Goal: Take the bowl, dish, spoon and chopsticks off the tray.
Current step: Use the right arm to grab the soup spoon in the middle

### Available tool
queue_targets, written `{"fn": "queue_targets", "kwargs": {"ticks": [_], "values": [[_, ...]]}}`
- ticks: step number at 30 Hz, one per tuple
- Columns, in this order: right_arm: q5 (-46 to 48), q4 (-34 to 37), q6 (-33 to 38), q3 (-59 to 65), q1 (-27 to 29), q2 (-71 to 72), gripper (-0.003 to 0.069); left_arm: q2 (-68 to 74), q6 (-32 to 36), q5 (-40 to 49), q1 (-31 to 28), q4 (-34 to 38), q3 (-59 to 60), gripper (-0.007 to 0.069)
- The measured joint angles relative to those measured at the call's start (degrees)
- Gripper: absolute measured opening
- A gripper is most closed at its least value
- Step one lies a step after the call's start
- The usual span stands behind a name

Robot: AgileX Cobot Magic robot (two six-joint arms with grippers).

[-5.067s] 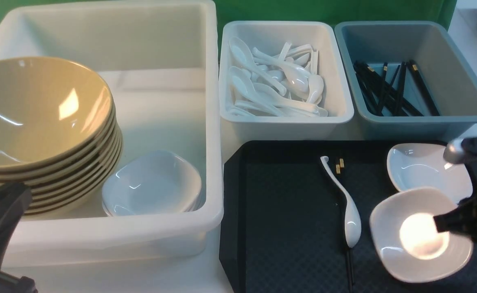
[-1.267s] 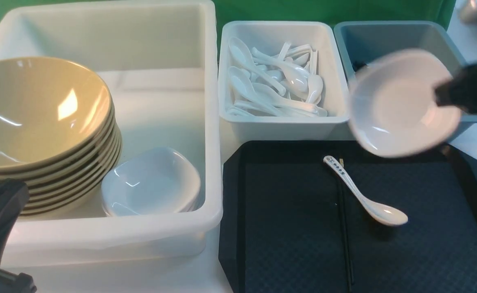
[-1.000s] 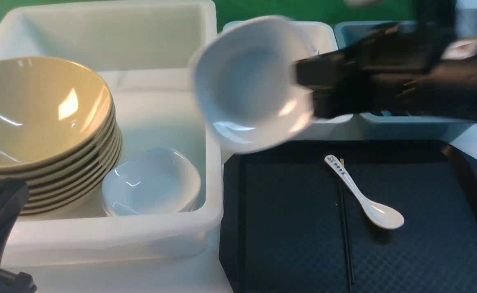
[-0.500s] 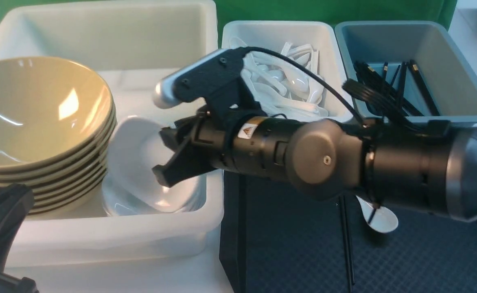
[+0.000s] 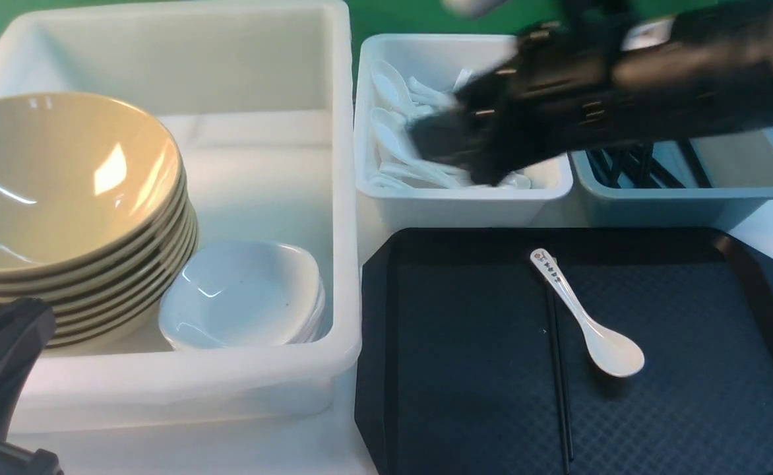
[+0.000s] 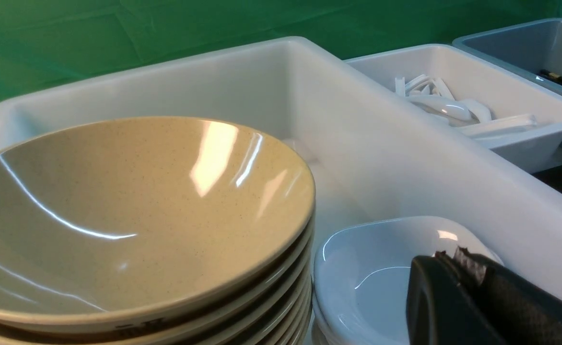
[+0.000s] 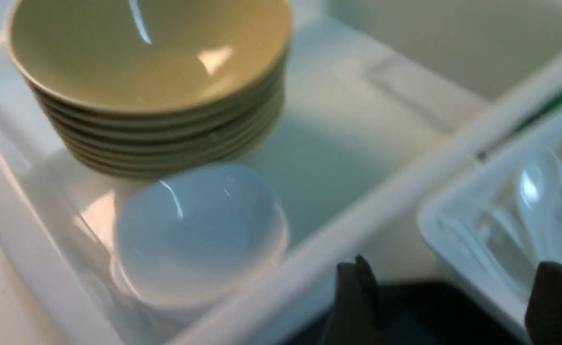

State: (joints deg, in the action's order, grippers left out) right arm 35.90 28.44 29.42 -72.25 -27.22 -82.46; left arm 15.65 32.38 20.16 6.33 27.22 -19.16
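Inside large white plastic tub: stack of glossy mustard-yellow bowls, stacked white rounded-square dishes just beside. Right of that, smaller white tub of white spoons, blurred. Right gripper spread wide, empty.

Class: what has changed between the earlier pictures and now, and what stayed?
The right gripper carried a white dish from the tray leftward into the white tub, released it onto the dish stack and drew back open. The spoon swivelled. Chopsticks, bowls, left gripper unchanged.

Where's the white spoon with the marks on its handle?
In the front view the spoon lies mid-tray, on the robot's right side, its handle end meeting the chopsticks' far tips.
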Motion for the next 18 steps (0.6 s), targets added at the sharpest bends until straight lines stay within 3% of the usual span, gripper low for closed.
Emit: {"fn": "queue_targets", "kwargs": {"ticks": [3,5,18], "values": [[10.79,-9.73,-9.19,2.21,6.74,-1.24,0.0477,0.0,0.0,-0.2,0.0,0.0,0.0,-0.0011],[13.2,-13.51,-12.02,5.41,9.17,-3.15,0.0477,0.0,0.0,-0.36,0.0,0.0,0.0,-0.0011],[5.6,-18.11,-11.66,12.5,10.3,-19.86,0.0461,0.0,-0.05,-2.51,0.0,0.0,2.1,-0.0011]]}}
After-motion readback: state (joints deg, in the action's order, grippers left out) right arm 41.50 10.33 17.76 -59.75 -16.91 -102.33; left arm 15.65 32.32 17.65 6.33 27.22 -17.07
